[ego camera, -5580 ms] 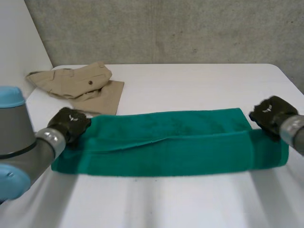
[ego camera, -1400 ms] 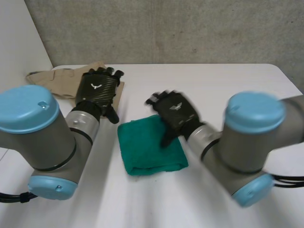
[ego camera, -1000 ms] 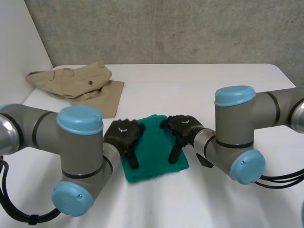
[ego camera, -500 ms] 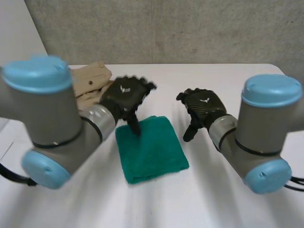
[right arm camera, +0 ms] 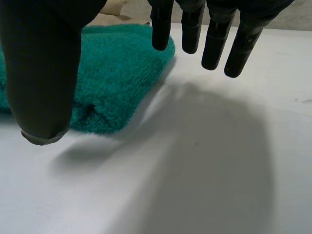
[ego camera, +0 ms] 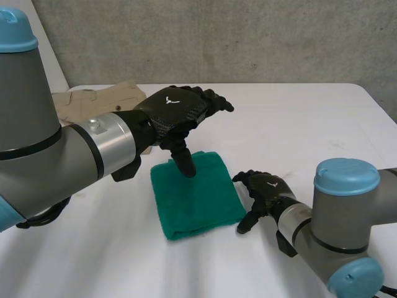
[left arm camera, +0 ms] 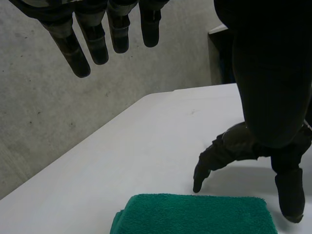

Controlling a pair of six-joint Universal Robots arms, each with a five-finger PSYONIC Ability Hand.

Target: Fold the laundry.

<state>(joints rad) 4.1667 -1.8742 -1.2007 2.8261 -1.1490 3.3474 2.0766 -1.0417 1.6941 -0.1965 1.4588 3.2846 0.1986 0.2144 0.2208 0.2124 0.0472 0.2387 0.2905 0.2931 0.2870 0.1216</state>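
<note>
A white table (ego camera: 298, 118) stands before a grey concrete wall (ego camera: 248, 37). Near the middle of the table lies a green towel (ego camera: 198, 198), folded into a small thick square with its layered edges facing the robot. The left hand (ego camera: 177, 112) hangs above the towel's far part, fingers straight and spread, thumb pointing down at the cloth, holding nothing. The right hand (ego camera: 267, 189) sits low just beside the towel's right edge, fingers loosely extended toward the table and empty; in the right wrist view the towel (right arm camera: 112, 73) lies beside its thumb. A tan garment (ego camera: 105, 98) lies crumpled at the far left corner, apart from the towel.
</note>
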